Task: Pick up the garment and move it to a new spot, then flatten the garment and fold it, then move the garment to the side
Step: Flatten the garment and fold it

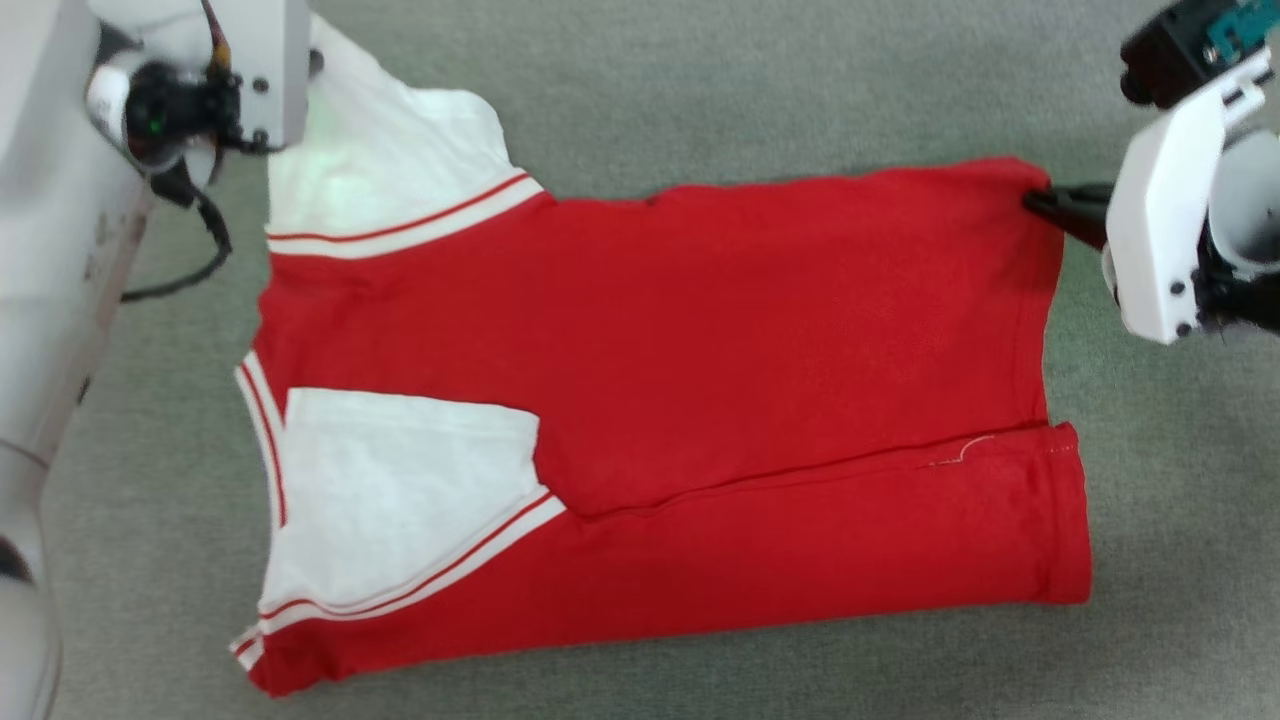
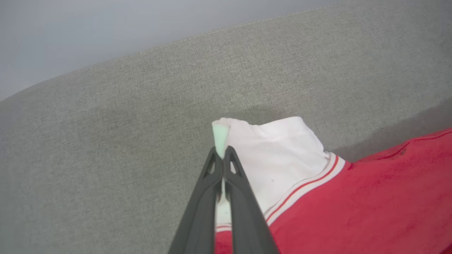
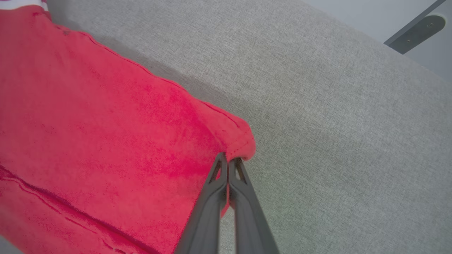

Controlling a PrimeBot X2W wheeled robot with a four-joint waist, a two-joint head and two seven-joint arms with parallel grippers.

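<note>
Both left fingers (image 2: 206,190) and right fingers (image 3: 212,197) pinch your red white-sleeved jersey garment (image 1: 750,330), lying crosswise, sleeves left, hem right.

Nothing legible here: no lettering, label, brand, number or sign can be read on the red-and-white garment (image 1: 700,330), which lies plain side up, or on the grey fabric surface (image 1: 700,90) beneath it.

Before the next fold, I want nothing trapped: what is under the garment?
The grey fabric surface shows around the garment, which lies spread on it. Anything directly beneath the cloth is covered; no bulge shows.
</note>
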